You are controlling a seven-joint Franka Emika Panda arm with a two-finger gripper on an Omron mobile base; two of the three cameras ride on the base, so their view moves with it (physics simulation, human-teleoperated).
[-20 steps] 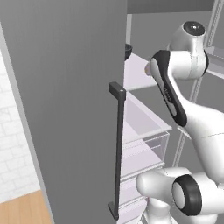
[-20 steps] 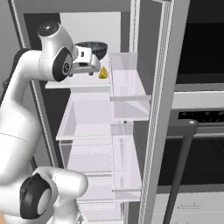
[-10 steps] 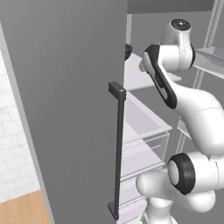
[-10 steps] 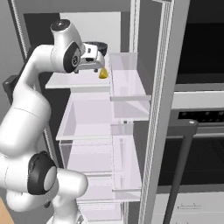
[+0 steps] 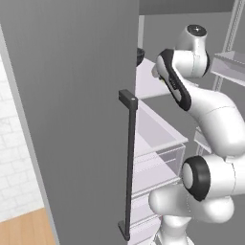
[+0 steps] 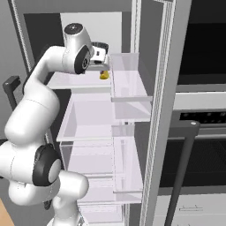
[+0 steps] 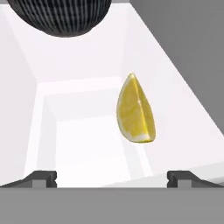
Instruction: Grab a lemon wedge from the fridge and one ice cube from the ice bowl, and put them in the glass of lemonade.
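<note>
The fridge [image 6: 163, 88] stands open with my arm reaching into it. On its upper white shelf [image 6: 73, 82] lies the lemon wedge [image 6: 104, 75], small and bright yellow. My gripper [image 6: 104, 67] hangs just above it. In the hand view the lemon wedge [image 7: 135, 110] lies on the shelf a little right of centre, ahead of my gripper [image 7: 113, 177]. The two fingertips [image 7: 41, 177] stand wide apart, open, with nothing between them. The ice bowl and the glass of lemonade are out of view.
A dark grey-black bowl [image 7: 61, 15] sits on the same shelf behind the wedge, also seen as the dark bowl [image 6: 100, 45]. The open left door [image 5: 72, 119] with its dark bar handle [image 5: 129, 162] is close beside the arm. Door shelves [image 6: 130, 84] flank the right; a dark oven [image 6: 203, 132] lies beyond.
The arm has swung further into the fridge, bringing the hand over the lemon wedge. The jaws have stayed open and the wedge has not moved.
</note>
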